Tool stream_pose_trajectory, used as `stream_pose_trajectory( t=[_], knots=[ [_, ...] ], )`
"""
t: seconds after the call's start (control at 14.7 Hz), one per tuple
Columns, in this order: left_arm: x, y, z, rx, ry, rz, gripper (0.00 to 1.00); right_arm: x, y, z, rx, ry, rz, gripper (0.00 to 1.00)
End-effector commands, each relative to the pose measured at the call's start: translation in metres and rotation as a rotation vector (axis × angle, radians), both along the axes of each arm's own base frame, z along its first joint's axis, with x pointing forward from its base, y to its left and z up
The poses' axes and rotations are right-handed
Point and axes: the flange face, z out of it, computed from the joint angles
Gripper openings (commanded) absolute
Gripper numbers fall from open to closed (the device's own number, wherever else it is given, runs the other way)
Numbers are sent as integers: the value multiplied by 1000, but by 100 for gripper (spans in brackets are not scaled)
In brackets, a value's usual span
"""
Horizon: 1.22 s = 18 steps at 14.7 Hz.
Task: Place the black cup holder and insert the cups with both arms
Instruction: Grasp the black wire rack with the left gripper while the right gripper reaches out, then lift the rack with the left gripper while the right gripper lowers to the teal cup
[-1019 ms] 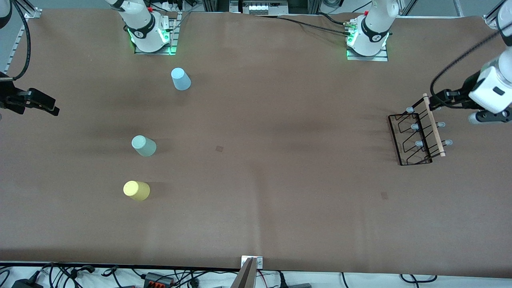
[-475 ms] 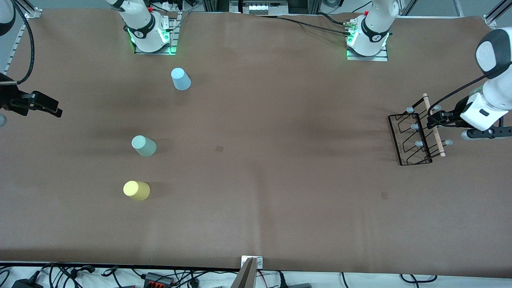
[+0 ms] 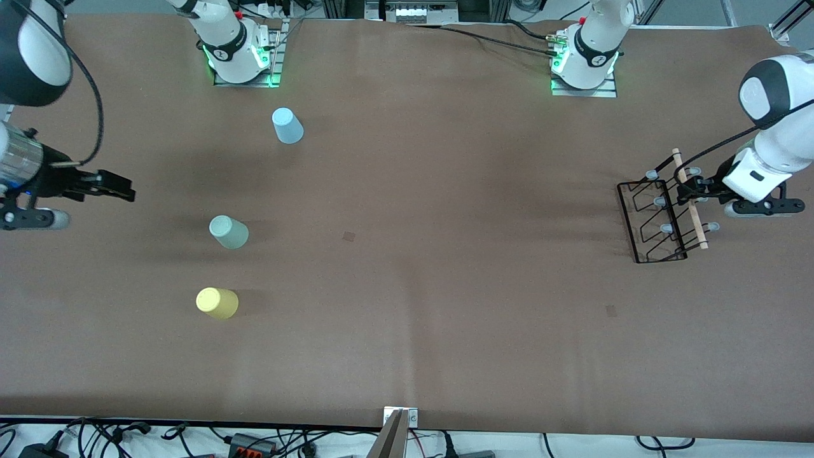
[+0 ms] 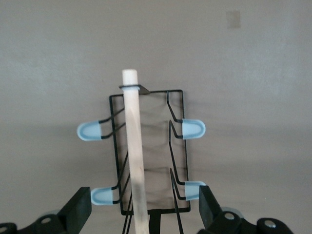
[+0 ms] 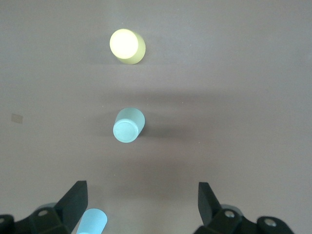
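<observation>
Both pincers open: I straddle the rack's rod [image 4: 134,156] with left pincer [image 4: 141,209], right pincer [image 3: 121,189] near cups [image 3: 229,232].

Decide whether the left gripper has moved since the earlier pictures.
Yes. The left gripper has moved down from above the black cup holder to straddling the wooden rod.

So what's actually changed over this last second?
The left gripper came down over the black cup holder to straddle its wooden rod, fingers open. The right gripper came in toward the sage green cup, open. The holder and all three cups stayed put.
</observation>
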Motion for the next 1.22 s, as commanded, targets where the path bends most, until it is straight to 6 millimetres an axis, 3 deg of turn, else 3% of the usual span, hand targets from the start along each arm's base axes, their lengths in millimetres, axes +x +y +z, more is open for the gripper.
stream_pose_trajectory(
  t=[0.0, 0.14, 0.61, 0.68, 0.95, 1.15],
  knots=[
    [-8, -2, 0, -7, -12, -19, 81, 7, 1, -21, -1, 21, 1, 100],
    [-9, -2, -5, -10, -4, -22, 74, 13, 15, -45, 0, 60, 28, 100],
    [-12, 9, -26, -24, 33, -2, 63, 29, 32, -100, -16, 89, 53, 100],
    [-12, 11, -28, -26, 37, 1, 59, 28, 35, -103, -17, 99, 58, 100],
    [-14, 12, -30, -28, 48, 3, 44, 15, 42, -149, -19, 105, 71, 100],
    [-15, 15, -32, -30, 53, 9, 21, 6, 43, -177, -20, 116, 75, 100]
  ],
)
